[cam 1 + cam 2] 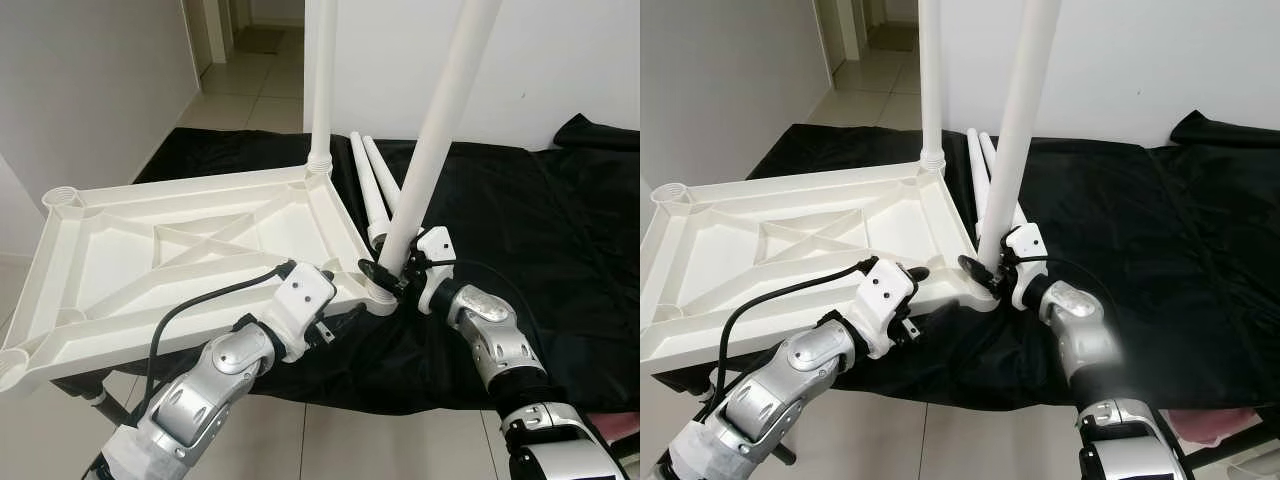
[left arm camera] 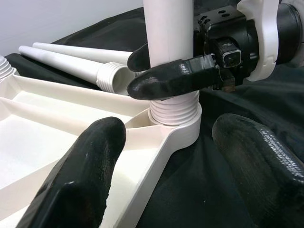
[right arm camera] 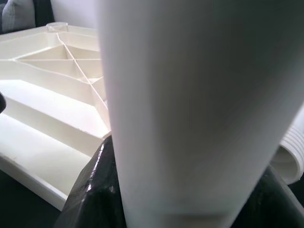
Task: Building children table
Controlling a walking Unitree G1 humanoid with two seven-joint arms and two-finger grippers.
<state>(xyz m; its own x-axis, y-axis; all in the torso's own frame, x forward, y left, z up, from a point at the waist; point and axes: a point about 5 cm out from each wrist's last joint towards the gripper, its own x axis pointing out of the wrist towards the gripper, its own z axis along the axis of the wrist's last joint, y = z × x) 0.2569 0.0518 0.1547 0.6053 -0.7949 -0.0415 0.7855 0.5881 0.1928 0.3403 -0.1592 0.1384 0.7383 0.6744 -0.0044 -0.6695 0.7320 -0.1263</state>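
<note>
Right tool [image 1: 385,272] grips leg [image 1: 430,150] in tabletop [image 1: 150,250] socket

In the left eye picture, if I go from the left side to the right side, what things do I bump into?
White plastic upside-down tabletop → left gripper resting at its near edge → right gripper clamped on the leaning white plastic table leg → black cloth.
</note>
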